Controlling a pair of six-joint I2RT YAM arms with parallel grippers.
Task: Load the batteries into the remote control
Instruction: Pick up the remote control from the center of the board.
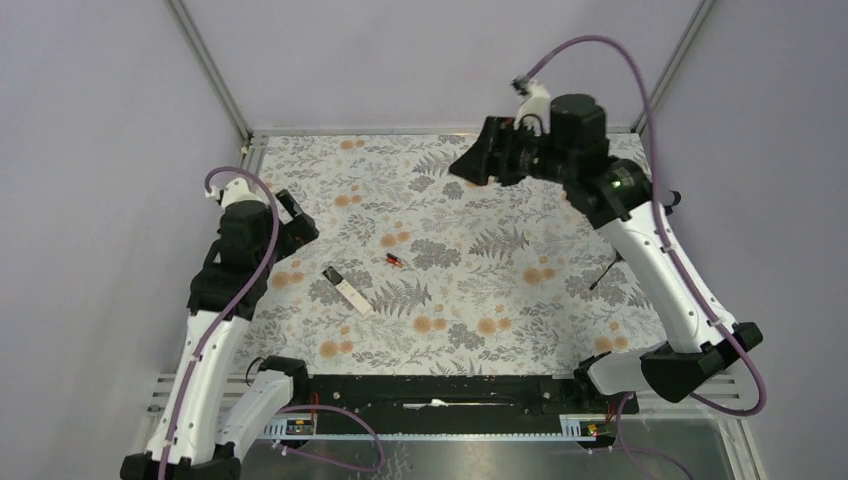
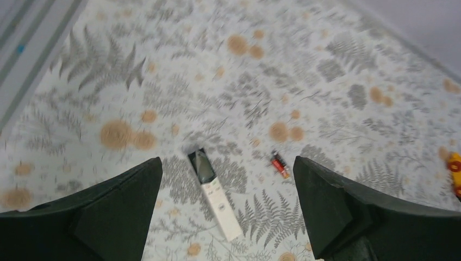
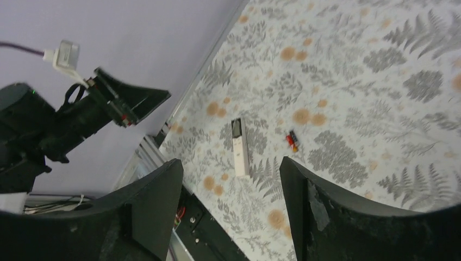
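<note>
Left tool (image 2: 227,160) is wide open, right tool (image 3: 229,162) open too, both empty. We'd go for the batteries (image 2: 280,165) lying near the remote control (image 2: 215,196), straddling them squarely before closing.

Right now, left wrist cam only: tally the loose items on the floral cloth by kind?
slim white rectangular remote control with a dark grey end: 1
tiny red-and-black cylindrical battery: 1 (could be two lying together, too small to tell)
orange-and-yellow piece, cut off at the right edge: 1
Total: 3
</note>
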